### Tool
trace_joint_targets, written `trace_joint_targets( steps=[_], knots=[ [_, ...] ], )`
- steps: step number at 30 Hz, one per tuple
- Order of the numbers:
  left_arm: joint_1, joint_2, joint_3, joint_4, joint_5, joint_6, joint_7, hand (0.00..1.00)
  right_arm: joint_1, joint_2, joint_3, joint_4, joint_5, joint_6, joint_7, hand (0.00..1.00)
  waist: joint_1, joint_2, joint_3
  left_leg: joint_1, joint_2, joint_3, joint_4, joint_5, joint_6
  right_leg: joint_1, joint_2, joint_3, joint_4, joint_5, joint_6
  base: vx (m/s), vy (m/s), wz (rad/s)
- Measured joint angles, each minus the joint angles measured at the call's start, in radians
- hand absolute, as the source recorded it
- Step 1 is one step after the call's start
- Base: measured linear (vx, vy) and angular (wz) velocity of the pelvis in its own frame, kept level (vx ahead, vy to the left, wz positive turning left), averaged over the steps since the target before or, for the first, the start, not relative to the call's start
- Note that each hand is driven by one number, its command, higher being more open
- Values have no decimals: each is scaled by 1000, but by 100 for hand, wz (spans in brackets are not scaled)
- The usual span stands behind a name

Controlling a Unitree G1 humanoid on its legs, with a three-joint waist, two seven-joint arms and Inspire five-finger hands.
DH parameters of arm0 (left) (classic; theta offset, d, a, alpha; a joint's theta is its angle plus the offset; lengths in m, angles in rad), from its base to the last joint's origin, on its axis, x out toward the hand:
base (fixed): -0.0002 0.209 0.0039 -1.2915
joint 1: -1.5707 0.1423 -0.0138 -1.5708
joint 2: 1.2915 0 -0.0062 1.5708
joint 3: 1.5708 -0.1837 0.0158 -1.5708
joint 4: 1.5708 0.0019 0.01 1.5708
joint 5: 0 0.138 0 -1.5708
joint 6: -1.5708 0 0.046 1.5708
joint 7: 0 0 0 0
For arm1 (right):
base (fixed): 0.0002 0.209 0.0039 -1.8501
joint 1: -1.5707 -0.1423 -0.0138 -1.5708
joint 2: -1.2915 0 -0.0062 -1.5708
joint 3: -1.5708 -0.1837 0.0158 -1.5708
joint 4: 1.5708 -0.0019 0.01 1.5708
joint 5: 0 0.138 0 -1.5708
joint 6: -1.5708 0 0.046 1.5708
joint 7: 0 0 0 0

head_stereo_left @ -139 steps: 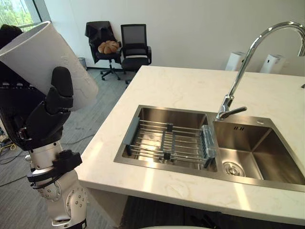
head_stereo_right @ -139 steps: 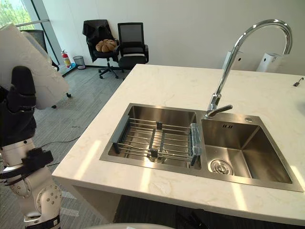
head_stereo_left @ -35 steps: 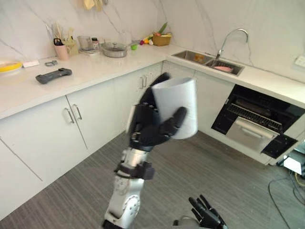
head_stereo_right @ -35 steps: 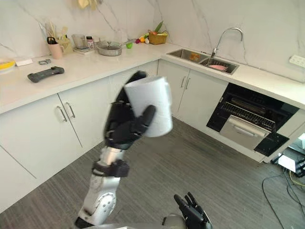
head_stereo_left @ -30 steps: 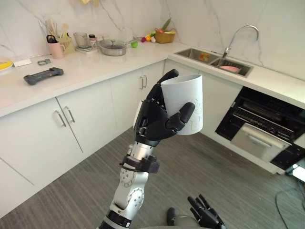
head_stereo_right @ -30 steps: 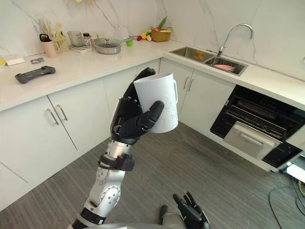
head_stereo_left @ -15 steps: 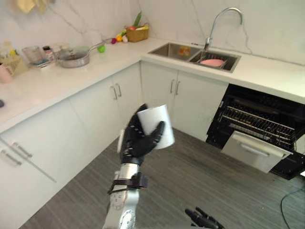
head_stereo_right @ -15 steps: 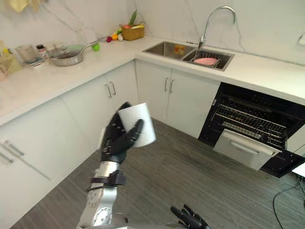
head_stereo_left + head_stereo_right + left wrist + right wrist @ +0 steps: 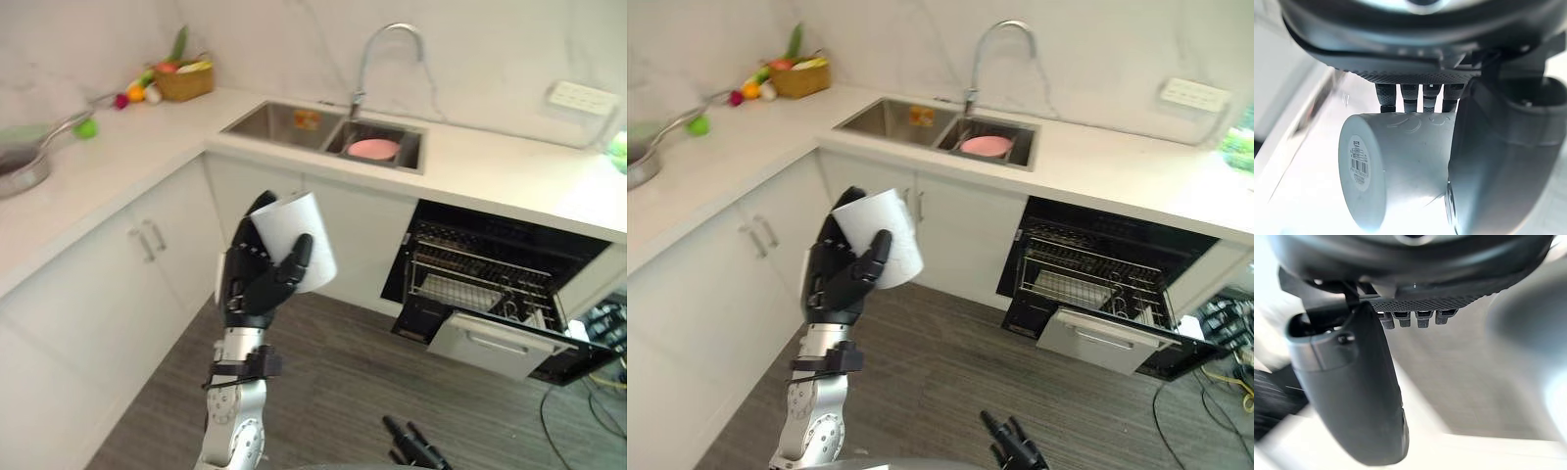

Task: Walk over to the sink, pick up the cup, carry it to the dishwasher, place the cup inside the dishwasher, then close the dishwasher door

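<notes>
Left eye view, far left: a fruit basket (image 9: 184, 80) sat on the far counter (image 9: 118, 147).
My left hand (image 9: 253, 284): raised in mid-air before the cabinets, with fingers and thumb curled round the cup.
Cup (image 9: 294, 253): white and tilted, clear of every surface, left of the dishwasher and well apart from it. The left wrist view showed it lying across my palm.
Sink (image 9: 294, 122): far, set in the counter under the faucet (image 9: 377, 49). It was no longer my concern, I judged.
My right hand (image 9: 416, 452): low at the near edge, with fingers loose and straight, holding nothing.
Dishwasher (image 9: 495, 259): right of the sink, with its door (image 9: 485, 343) dropped open and its rack (image 9: 470, 284) exposed.
Step in hand: the carry, about halfway, as I judged it.
Next move: walk right, then lower the cup onto the rack without clipping the door.
</notes>
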Motion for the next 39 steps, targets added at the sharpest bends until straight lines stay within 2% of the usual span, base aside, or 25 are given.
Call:
trace_joint_targets(
  steps=[2, 3, 4, 5, 6, 7, 8, 10, 12, 13, 15, 17, 18, 20, 22, 23, 24, 26, 31, 33, 35, 36, 37, 38, 39],
  knots=[
    [-25, 9, -34, 0, 16, 33, 8, 0, 24, 4, 33, -94, 2, -42, -19, 100, -34, 22, 14, 55, 31, 28, -17, -21, -5, -105, 10, -34, -9, -118, 26, 272, 84, -43],
    [-30, 7, -38, -1, 16, 44, 7, 0, 31, 7, 44, -126, 8, -56, -27, 100, -43, 26, 18, 71, 43, 35, -19, -21, -12, -126, 8, -65, -53, -147, 31, 337, 52, -33],
    [-31, 8, -32, -2, 14, 61, 4, 0, 45, 14, 77, -201, 15, -79, -55, 100, -51, 32, 19, 102, 67, 68, -17, -19, -23, -141, -7, -148, -204, -181, 45, 515, 13, -47],
    [-27, 10, -12, -8, 13, 70, 2, 0, 56, 15, 120, -293, 16, -97, -86, 100, -50, 25, 14, 141, 74, 92, -17, -30, -39, -118, -20, -256, -425, -165, 32, 576, -4, -62],
    [-20, 10, 6, -16, 10, 71, 1, 0, 61, 14, 143, -345, 15, -103, -103, 100, -48, 16, 8, 161, 71, 100, -16, -41, -56, -103, -21, -299, -538, -122, 13, 687, -48, -104],
    [6, 1, 48, -32, -3, 70, -3, 0, 63, 7, 189, -442, 14, -112, -134, 100, -37, 7, -7, 196, 74, 114, 2, -79, -82, -62, -2, -362, -652, -115, -96, 589, -60, -132],
    [26, -2, 79, -32, -16, 73, -3, 0, 46, 5, 209, -519, 13, -113, -162, 100, -22, 34, -19, 191, 108, 118, 69, -93, -93, -32, 56, -337, -710, -140, -108, 560, -63, -129],
    [42, 1, 82, -33, -35, 75, -9, 0, 40, 3, 204, -641, 14, -118, -189, 100, -19, 59, 4, 158, 158, 115, 248, -78, -93, 42, 112, -304, -782, -153, -100, 429, -39, -73],
    [67, -7, 77, -37, -35, 73, -14, 0, 59, -1, 182, -747, 17, -145, -200, 100, -2, 80, 17, 100, 226, 105, 508, 26, -83, 132, 158, -260, -846, -165, -102, 349, 2, -69],
    [81, -10, 68, -45, -34, 68, -14, 0, 70, -2, 168, -806, 22, -177, -200, 100, 9, 83, 15, 14, 274, 74, 695, 166, -75, 174, 173, -225, -889, -166, -103, 296, 57, -76],
    [84, -12, 31, -64, -25, 56, -20, 0, 82, 3, 133, -897, 37, -221, -195, 100, 11, 87, 12, -116, 318, 50, 852, 125, -54, 201, 182, -192, -922, -173, -104, 286, 58, -62],
    [84, -19, 0, -75, 1, 43, -34, 0, 77, -3, 100, -966, 60, -274, -180, 100, 15, 83, 9, -197, 300, 49, 783, 15, -58, 226, 167, -132, -951, -172, -97, 275, 86, -78],
    [84, -18, -9, -75, 16, 41, -34, 0, 66, -12, 94, -979, 70, -291, -161, 100, 19, 78, -1, -200, 247, 31, 626, -33, -62, 236, 150, -90, -959, -169, -92, 275, 132, -89],
    [79, -20, -16, -77, 18, 38, -30, 0, 49, -31, 97, -986, 108, -292, -136, 100, 19, 74, -15, -178, 157, -32, 308, -52, -61, 240, 125, -34, -963, -169, -89, 276, 182, -96],
    [70, -25, -17, -90, 29, 35, -21, 0, 58, -23, 106, -1012, 115, -288, -130, 100, 20, 77, -18, -175, 121, -84, 128, -27, -59, 249, 109, 11, -962, -175, -69, 214, 187, -85],
    [66, -28, -18, -107, 37, 29, -7, 0, 70, -22, 128, -1043, 114, -284, -131, 100, 25, 91, -27, -178, 115, -97, 60, 43, -52, 250, 106, 45, -952, -197, -23, 202, 209, -89],
    [60, -35, -22, -115, 37, 24, 7, 0, 83, -25, 152, -1072, 113, -277, -129, 100, 30, 99, -39, -178, 130, -94, 52, 104, -104, 246, 113, 78, -933, -221, 9, 202, 225, -83],
    [36, -35, -32, -115, 36, 20, 44, 0, 110, -5, 202, -1114, 113, -264, -136, 100, 25, 80, -76, -152, 101, -51, 28, 88, -87, 230, 77, 110, -905, -243, 37, 170, 226, -52],
    [-60, -91, -33, -126, 37, 2, 154, 0, 114, 47, 346, -1212, 112, -186, -119, 100, 18, 44, -92, -105, 52, 52, -20, 67, -57, 189, 21, 143, -858, -262, 80, 80, 199, -53],
    [-78, -111, -31, -126, 54, 3, 198, 0, 115, 48, 385, -1217, 104, -165, -100, 100, 19, 41, -90, -80, 53, 86, -26, 57, -56, 147, 19, 123, -770, -264, 93, 47, 101, -57],
    [-81, -111, 0, -125, 93, 5, 261, 0, 115, 49, 428, -1216, 96, -139, -91, 100, 14, 40, -88, -30, 62, 147, -58, 55, -55, 75, -12, 0, -644, -266, 123, 24, 58, -71],
    [-80, -110, 16, -125, 102, 6, 273, 0, 113, 49, 441, -1215, 91, -138, -91, 100, 12, 42, -86, -21, 62, 165, -66, 55, -56, 67, -37, -63, -647, -275, 108, -8, 26, -95],
    [-78, -110, 57, -125, 121, 7, 299, 0, 102, 45, 470, -1213, 78, -137, -91, 100, 14, 37, -88, -7, 63, 212, -75, 51, -63, 53, -98, -180, -673, -282, 91, -13, -2, -104],
    [-71, -108, 105, -125, 128, 12, 322, 0, 93, 42, 496, -1213, 58, -134, -92, 100, 14, 33, -83, 4, 73, 247, -67, 41, -79, 53, -138, -256, -737, -263, 84, 15, -46, -107],
    [-63, -105, 133, -122, 134, 18, 335, 0, 91, 41, 510, -1211, 51, -132, -93, 100, 12, 22, -81, 7, 89, 260, -49, 31, -94, 65, -138, -288, -767, -195, 105, 29, -58, -66]
  ],
)
